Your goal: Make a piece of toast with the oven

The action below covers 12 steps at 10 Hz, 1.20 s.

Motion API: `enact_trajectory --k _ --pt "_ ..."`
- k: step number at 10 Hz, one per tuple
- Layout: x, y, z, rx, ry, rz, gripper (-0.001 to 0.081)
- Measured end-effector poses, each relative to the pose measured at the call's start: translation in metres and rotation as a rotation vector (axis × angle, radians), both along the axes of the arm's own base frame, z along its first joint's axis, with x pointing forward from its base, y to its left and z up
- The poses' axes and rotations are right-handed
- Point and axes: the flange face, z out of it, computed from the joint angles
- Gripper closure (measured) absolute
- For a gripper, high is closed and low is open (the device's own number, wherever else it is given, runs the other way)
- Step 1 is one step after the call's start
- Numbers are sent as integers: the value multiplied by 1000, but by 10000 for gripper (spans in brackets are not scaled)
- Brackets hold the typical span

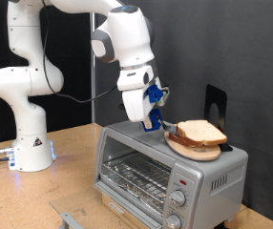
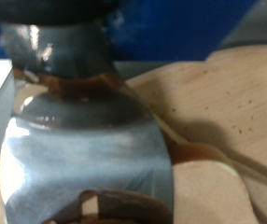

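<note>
The oven [image 1: 165, 172] stands at the exterior view's lower right, its glass door folded open and the wire rack exposed. On its top lies a round wooden plate [image 1: 211, 150] carrying the piece of toast [image 1: 201, 132], pale with a brown crust. My gripper [image 1: 158, 120] hangs tilted at the plate's left rim, its blue fingers reaching down to the edge of plate and toast. In the wrist view a blurred grey spatula [image 2: 87, 149] fills the picture, with the plate [image 2: 236, 93] and the toast's crusted edge [image 2: 217, 191] beside it. The fingers' gap is hidden.
A flat black stand [image 1: 216, 103] rises behind the plate on the oven's top. Two knobs [image 1: 178, 199] sit on the oven's front right. The arm's white base [image 1: 27, 143] is at the exterior view's left on the wooden table. A small metal piece [image 1: 70, 219] lies near the bottom edge.
</note>
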Motion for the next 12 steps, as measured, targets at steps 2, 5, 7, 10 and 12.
enact_trajectory --k 2,5,7,10,12 --pt "4 3 -2 -5 4 -5 422" --pt "11 5 -3 -16 -22 -16 422" --pt "16 8 -1 -22 -140 -44 422" --pt "14 7 2 -23 -255 -65 422" --pt "8 4 6 1 -267 -73 422"
